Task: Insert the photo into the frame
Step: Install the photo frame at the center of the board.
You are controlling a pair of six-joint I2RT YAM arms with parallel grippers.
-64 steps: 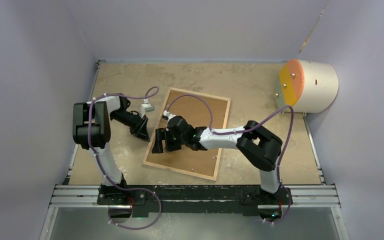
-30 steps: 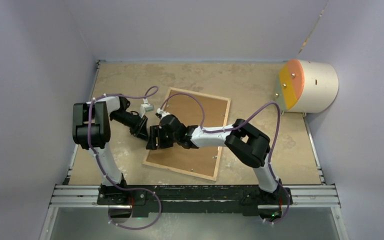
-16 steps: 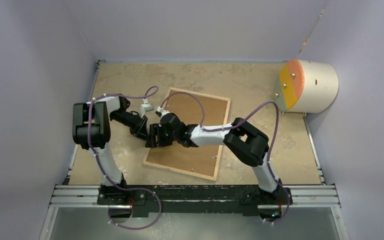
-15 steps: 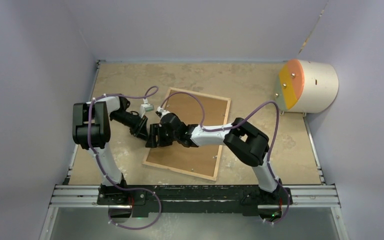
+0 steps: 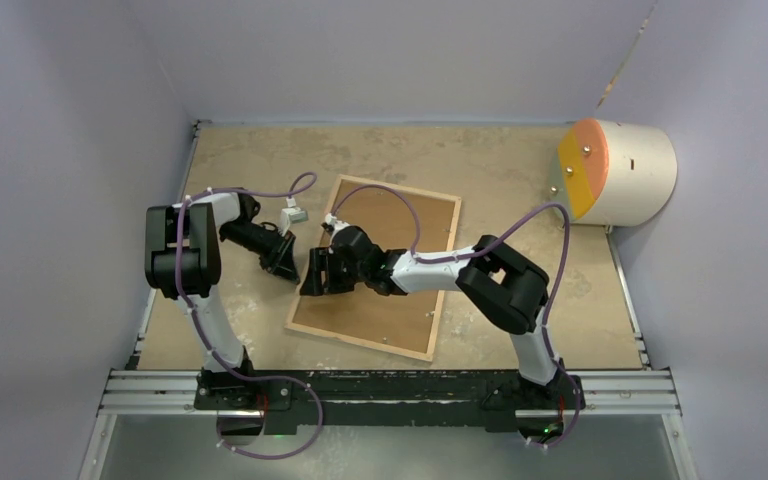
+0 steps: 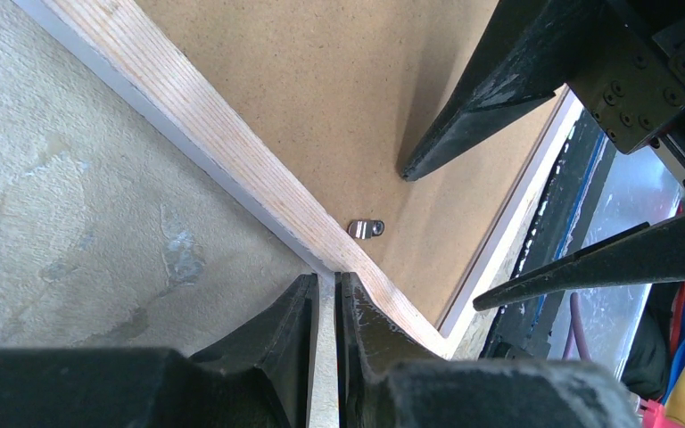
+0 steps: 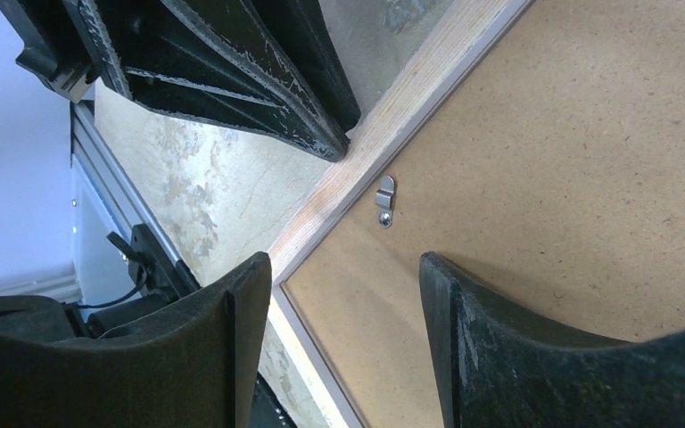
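The frame (image 5: 360, 342) lies back up on the table, its light wood rim around a brown backing board (image 5: 400, 305). The photo is not in view. My left gripper (image 5: 285, 265) is shut, its tips (image 6: 327, 278) down at the outer side of the frame's left rim (image 6: 205, 134). My right gripper (image 5: 320, 275) is open and empty, hovering over the backing board (image 7: 571, 160) just inside that rim (image 7: 383, 125). A small metal clip (image 7: 384, 200) lies on the board between the two grippers; it also shows in the left wrist view (image 6: 366, 229).
A cream cylinder with an orange face (image 5: 615, 170) stands at the back right corner. Purple walls close in the table on three sides. A metal rail (image 5: 390, 385) runs along the near edge by the arm bases.
My right gripper moved left over the backing board to the frame's left rim, close to the left gripper, then drew back slightly right. The left gripper has barely moved.
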